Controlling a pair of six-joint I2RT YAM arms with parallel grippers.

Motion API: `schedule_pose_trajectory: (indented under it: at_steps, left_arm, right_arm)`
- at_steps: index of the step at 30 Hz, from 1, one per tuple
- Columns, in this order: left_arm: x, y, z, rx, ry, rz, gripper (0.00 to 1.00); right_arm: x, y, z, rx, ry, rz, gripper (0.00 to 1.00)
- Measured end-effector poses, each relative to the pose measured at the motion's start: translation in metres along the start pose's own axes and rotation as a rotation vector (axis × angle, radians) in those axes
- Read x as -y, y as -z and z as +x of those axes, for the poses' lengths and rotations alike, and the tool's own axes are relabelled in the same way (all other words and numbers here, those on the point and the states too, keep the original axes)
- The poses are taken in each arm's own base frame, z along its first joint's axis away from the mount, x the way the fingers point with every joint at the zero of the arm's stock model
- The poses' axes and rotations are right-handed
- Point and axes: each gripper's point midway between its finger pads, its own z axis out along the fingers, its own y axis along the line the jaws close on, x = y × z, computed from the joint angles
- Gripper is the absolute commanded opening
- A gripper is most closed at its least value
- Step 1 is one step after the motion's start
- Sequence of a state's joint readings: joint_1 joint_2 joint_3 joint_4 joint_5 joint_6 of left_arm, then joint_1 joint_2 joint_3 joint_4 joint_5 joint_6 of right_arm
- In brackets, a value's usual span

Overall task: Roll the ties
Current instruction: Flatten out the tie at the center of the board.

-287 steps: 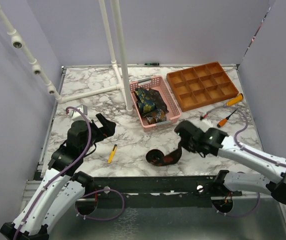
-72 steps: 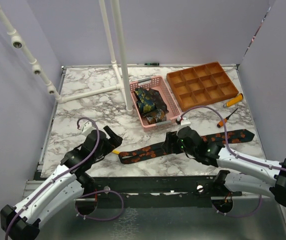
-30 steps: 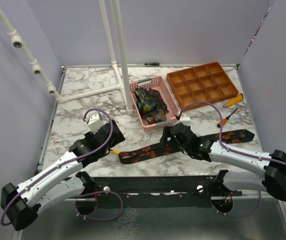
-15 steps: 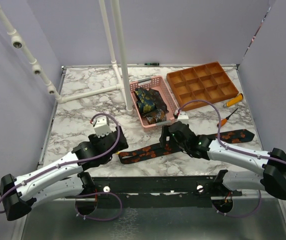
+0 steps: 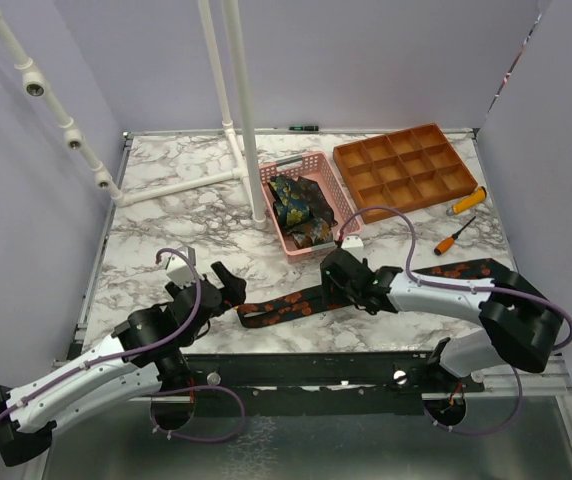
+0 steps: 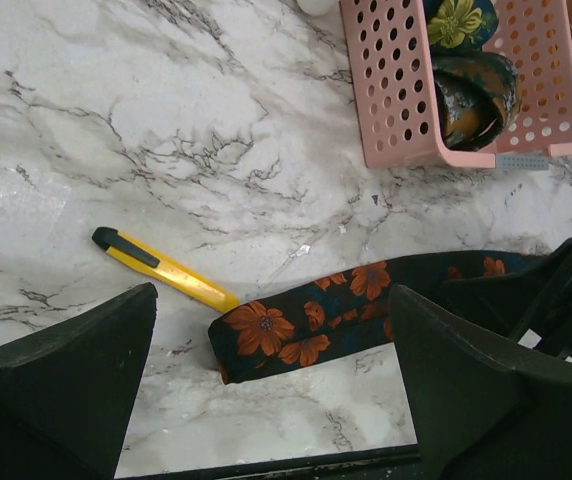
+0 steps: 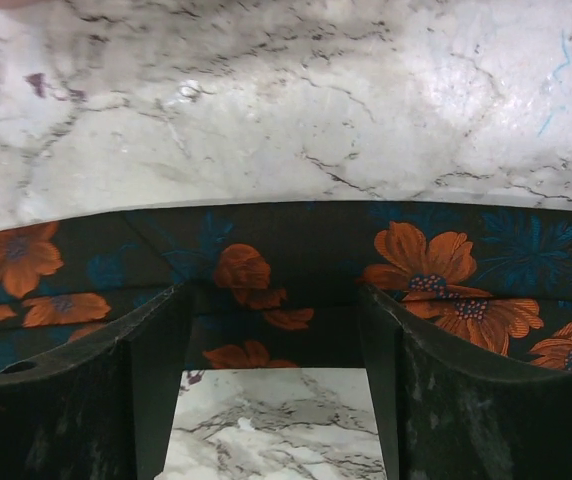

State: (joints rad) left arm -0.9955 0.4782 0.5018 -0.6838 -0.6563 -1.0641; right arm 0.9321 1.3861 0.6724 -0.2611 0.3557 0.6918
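One tie [image 5: 288, 305] lies flat along the near edge of the counter [image 5: 176, 215]; seconds back it was a loose curl. Your right jaws, spread but narrowing, sit over its middle; left jaws, wide apart, have come to its narrow end. No writing is readable.

Pink basket [image 5: 307, 160] beside orange tray [image 5: 403, 170]; yellow cutter [image 6: 166, 268]
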Motion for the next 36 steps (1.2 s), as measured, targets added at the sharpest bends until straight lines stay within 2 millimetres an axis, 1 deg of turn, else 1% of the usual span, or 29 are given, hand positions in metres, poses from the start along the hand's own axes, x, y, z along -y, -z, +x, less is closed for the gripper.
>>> schedule_pose_trajectory:
  at_steps: [4,8,11,14,16,19,23,25,28,31,32,36]
  left_arm:
    - [-0.002,-0.003,0.011,-0.033,0.012,-0.002,0.99]
    - [-0.005,-0.009,0.028,-0.08,0.015,-0.01,0.99]
    - [-0.012,-0.014,0.041,-0.114,0.007,-0.027,0.99]
    - [-0.015,-0.017,0.049,-0.131,0.01,-0.031,0.99]
    - [-0.016,-0.018,0.053,-0.138,0.017,-0.028,0.99]
    - [-0.015,-0.02,0.056,-0.143,0.025,-0.024,0.99]
    - [-0.012,-0.02,0.056,-0.144,0.033,-0.013,0.99]
    - [-0.011,-0.02,0.056,-0.144,0.036,-0.008,0.99]
    - [-0.01,-0.019,0.055,-0.141,0.045,0.001,0.99]
    - [-0.01,-0.019,0.055,-0.14,0.05,0.002,0.99]
    - [-0.01,-0.019,0.055,-0.141,0.05,0.002,0.99]
    - [-0.01,-0.019,0.056,-0.144,0.049,0.002,0.99]
  right_arm:
    - [0.008,-0.01,0.008,-0.028,0.002,0.061,0.67]
    - [0.009,-0.007,0.001,0.003,-0.013,0.071,0.73]
    - [0.008,0.0,-0.01,0.04,-0.02,0.06,0.73]
    - [0.005,0.002,-0.019,0.061,-0.019,0.06,0.6]
    - [0.002,0.0,-0.024,0.066,-0.016,0.067,0.52]
    - [0.0,-0.008,-0.023,0.05,-0.004,0.088,0.48]
    - [0.007,-0.017,-0.009,0.003,0.018,0.126,0.46]
    - [0.009,-0.019,-0.006,-0.008,0.024,0.135,0.42]
    - [0.009,-0.02,-0.004,-0.012,0.021,0.137,0.27]
    - [0.009,-0.02,-0.004,-0.014,0.015,0.135,0.05]
    - [0.009,-0.02,-0.004,-0.014,0.013,0.136,0.01]
    - [0.011,-0.014,-0.004,-0.015,0.003,0.134,0.0]
